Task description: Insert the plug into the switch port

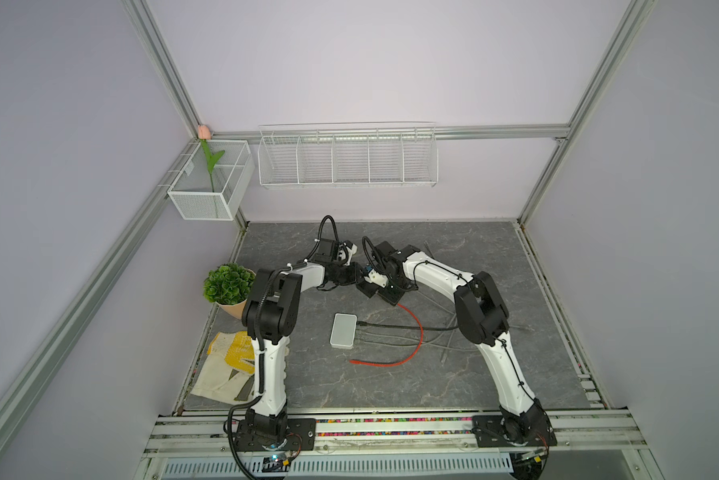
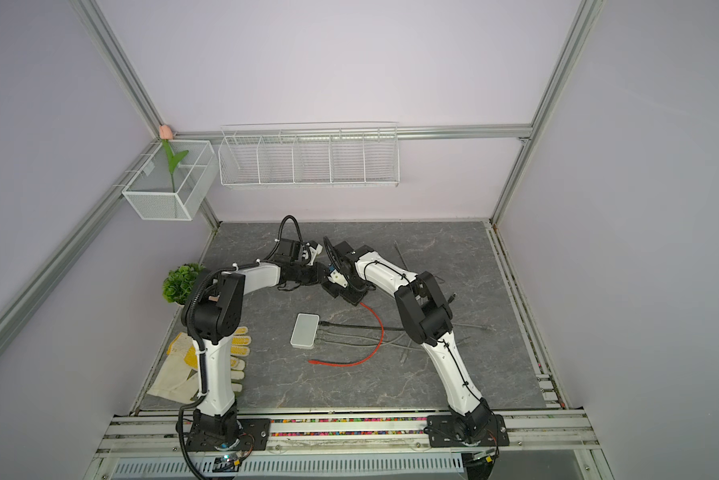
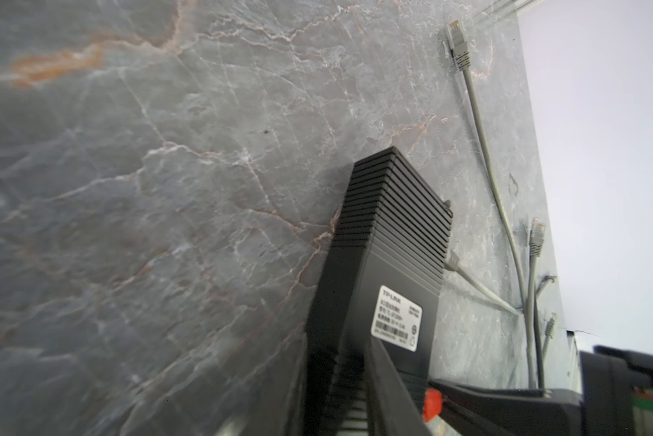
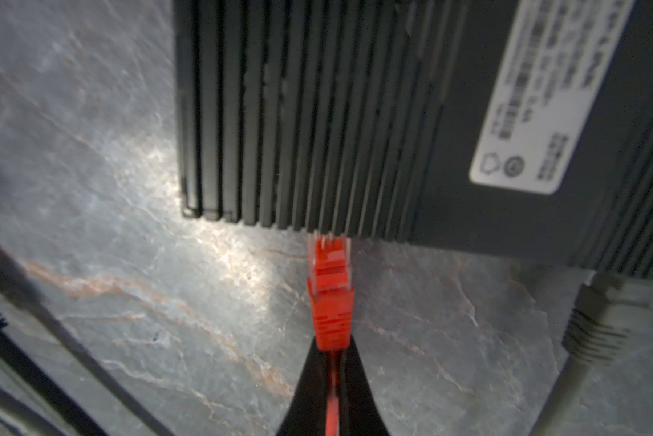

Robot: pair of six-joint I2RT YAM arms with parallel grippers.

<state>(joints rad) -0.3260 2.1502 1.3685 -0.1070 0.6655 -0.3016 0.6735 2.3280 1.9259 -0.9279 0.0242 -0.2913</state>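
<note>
The red plug (image 4: 330, 302) is pinched by its boot in the closed right end effector (image 4: 332, 353), with its tip at the edge of the black switch (image 4: 355, 113), far-centre on the worktop (image 4: 128, 264). It should be kept level and pushed straight in. The port itself is hidden, and whether the left end effector (image 1: 351, 277) grips the switch cannot be told.

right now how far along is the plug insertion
Done: the right gripper is shut on the red plug. In hand: the plug's tip meets the edge of the black switch, with the left gripper straddling the switch. Left: pushing it home; most of the plug shows outside.
</note>
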